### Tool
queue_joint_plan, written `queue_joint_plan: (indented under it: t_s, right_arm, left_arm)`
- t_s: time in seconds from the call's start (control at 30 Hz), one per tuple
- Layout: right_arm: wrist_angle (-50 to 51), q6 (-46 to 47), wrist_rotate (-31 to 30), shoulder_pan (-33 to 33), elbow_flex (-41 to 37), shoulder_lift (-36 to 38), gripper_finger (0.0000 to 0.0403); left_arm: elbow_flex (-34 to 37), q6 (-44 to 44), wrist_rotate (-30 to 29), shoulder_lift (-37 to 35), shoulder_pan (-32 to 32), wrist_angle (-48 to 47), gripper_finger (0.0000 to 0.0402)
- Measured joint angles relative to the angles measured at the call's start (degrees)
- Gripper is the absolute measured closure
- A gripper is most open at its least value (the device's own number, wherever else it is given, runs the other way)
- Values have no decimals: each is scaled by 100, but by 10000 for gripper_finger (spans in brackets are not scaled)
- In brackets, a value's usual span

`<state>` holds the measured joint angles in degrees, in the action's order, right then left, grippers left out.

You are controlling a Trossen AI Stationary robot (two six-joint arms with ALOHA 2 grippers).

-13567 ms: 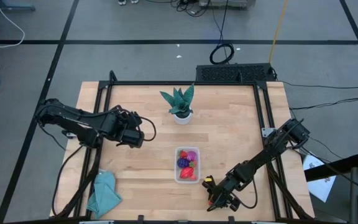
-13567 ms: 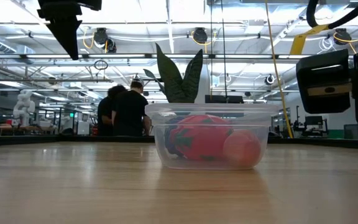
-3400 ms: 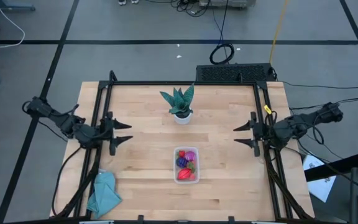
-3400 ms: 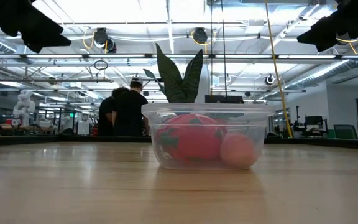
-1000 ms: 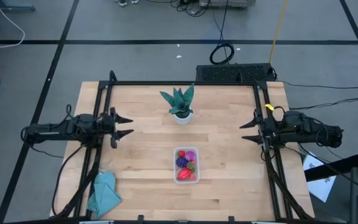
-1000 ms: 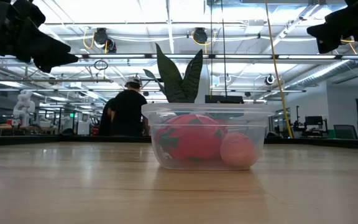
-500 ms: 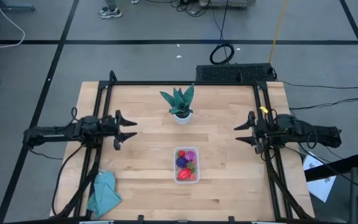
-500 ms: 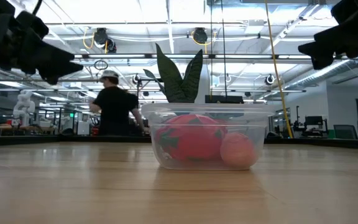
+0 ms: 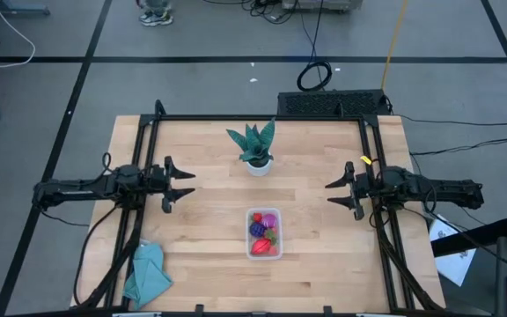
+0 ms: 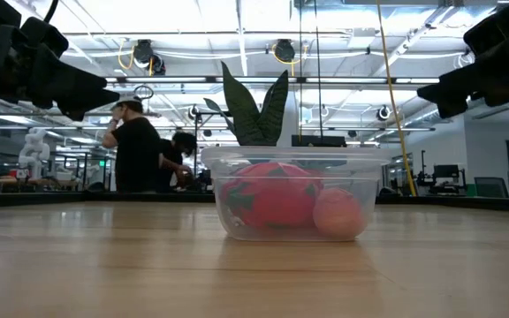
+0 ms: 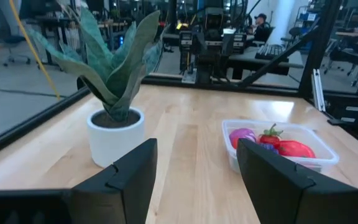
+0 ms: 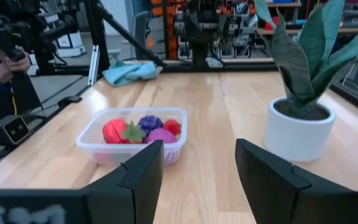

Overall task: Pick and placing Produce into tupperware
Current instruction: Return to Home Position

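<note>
The clear tupperware (image 9: 264, 233) stands on the table's middle, nearer the front edge, with several toy fruits (image 9: 263, 231) inside: red strawberries, a dark purple one and a magenta one. It also shows in the low view (image 10: 293, 193) and in both wrist views (image 11: 279, 144) (image 12: 132, 134). My left gripper (image 9: 180, 184) is open and empty above the table's left side. My right gripper (image 9: 340, 189) is open and empty above the table's right side. Both point toward the table's middle.
A green plant in a white pot (image 9: 256, 147) stands at the far middle. A teal cloth (image 9: 146, 273) lies at the front left corner. A black frame (image 9: 262, 117) runs along the table's edges. People (image 10: 137, 148) stand in the room beyond.
My right gripper has moved away from the near edge and a little to the right. My left gripper has turned toward the table's middle. The tupperware and fruits have stayed still. A person has walked in the room behind.
</note>
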<state>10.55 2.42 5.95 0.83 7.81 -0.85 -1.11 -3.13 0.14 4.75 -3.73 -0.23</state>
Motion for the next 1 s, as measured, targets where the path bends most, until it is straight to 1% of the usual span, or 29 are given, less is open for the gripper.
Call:
queue_joint_plan:
  t_s: [0.23, 0.37, 0.53, 0.67, 0.73, 0.87, 1.0]
  right_arm:
    - [-296, -232, 5, 1, -137, 3, 211]
    - [-406, -271, 5, 23, -372, -3, 211]
    - [-642, -433, 152, 119, -391, -144, 211]
    - [-1070, -445, 156, 123, -579, -212, 211]
    - [-1285, -391, 134, 124, -695, -249, 211]
    - [-1281, -358, 140, 123, -686, -287, 211]
    - [-1293, -356, 141, 123, -687, -288, 211]
  left_arm:
    - [44, 148, 2, 13, 0, 89, 176]
    - [44, 144, 2, 11, 0, 87, 176]
    - [55, 90, -25, 12, 0, 259, 176]
    - [55, 97, -119, 11, 0, 284, 176]
    - [55, -79, -193, 14, 0, 187, 176]
    - [55, -540, -206, 13, 0, 172, 176]
    - [55, -646, -212, 13, 0, 183, 176]
